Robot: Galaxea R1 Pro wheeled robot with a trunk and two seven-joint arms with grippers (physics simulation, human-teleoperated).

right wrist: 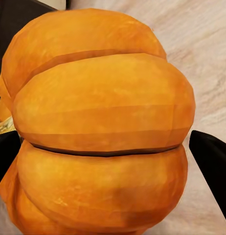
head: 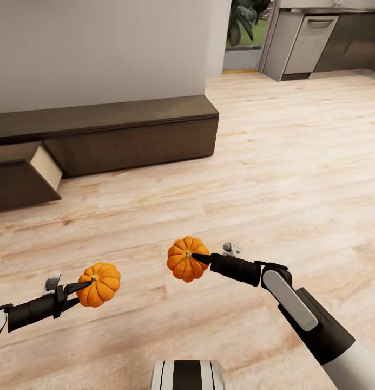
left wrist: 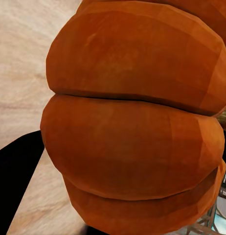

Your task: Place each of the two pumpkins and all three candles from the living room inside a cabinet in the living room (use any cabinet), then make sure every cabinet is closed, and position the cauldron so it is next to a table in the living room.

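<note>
We carry both pumpkins above floor: left gripper fingers clamp left pumpkin, right gripper fingers clamp right pumpkin. Cabinet far left, open drawer. We advise: roll close, lower gently, release over drawer.

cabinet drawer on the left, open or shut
Open. In the head view the cabinet's left drawer juts out past the other fronts, showing its pale beige side panel. What is inside cannot be told.

light: bright, even | shadows: soft, faint on floor | glare: none | focus: sharp, wrist close-ups slightly soft
</note>
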